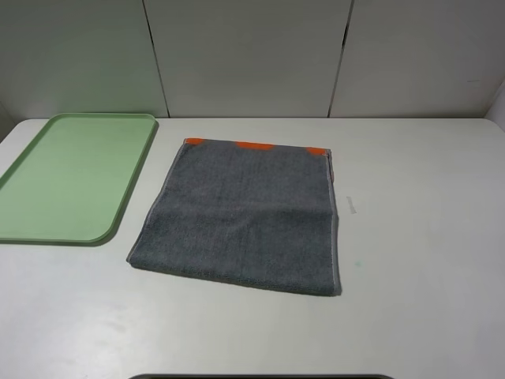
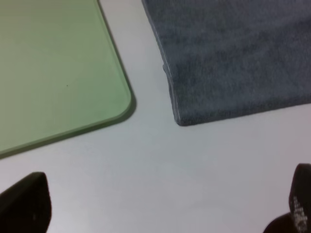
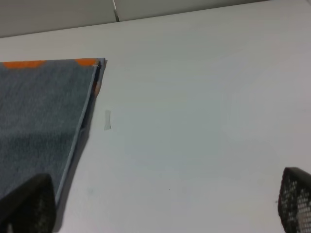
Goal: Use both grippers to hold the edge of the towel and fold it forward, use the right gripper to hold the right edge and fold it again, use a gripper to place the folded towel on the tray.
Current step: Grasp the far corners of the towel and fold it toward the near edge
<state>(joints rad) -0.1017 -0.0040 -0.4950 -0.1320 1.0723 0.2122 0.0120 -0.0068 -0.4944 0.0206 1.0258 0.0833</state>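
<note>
The dark grey towel (image 1: 241, 217) lies flat on the white table, doubled over, with orange patches of its striped band peeking out along the far edge. The pale green tray (image 1: 47, 233) sits to its left with nothing on it. Neither arm appears in the exterior high view. In the left wrist view my left gripper (image 2: 163, 208) is open above bare table, short of the towel's near left corner (image 2: 182, 119) and the tray's corner (image 2: 124, 104). My right gripper (image 3: 160, 204) is open too, just off the towel's right edge (image 3: 80, 131).
A small pale mark (image 3: 108, 120) lies on the table right of the towel. Grey panel walls (image 1: 252, 55) close off the back of the table. A dark strip (image 1: 260, 377) shows at the table's front edge.
</note>
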